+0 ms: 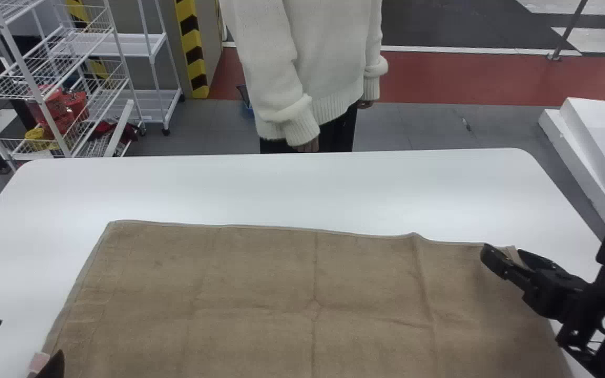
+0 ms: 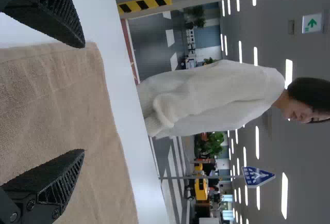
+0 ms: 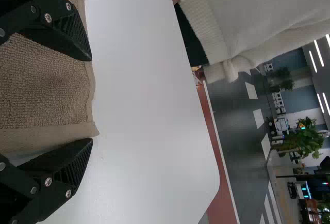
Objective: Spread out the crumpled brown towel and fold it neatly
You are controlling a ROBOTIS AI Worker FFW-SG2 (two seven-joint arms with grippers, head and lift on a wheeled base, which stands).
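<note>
- Towel [image 1: 260,283] first: we have it spread almost flat on the counter [image 1: 281,184], reaching from the left claw [image 1: 30,336] across to the right claw [image 1: 503,252].
- Our right claw is wide, with the towel's far right corner between its fingers but not pinched.
- Our left claw is wide too, at the towel's left edge, with the far left corner ahead of it.
- A soft ridge runs toward us from the far edge, just left of the right claw.
- We judge the spreading nearly done, with no fold made.
- Next, we likely need to close on the edges, pull that ridge smooth, then carry both sides evenly into a first fold.
</note>
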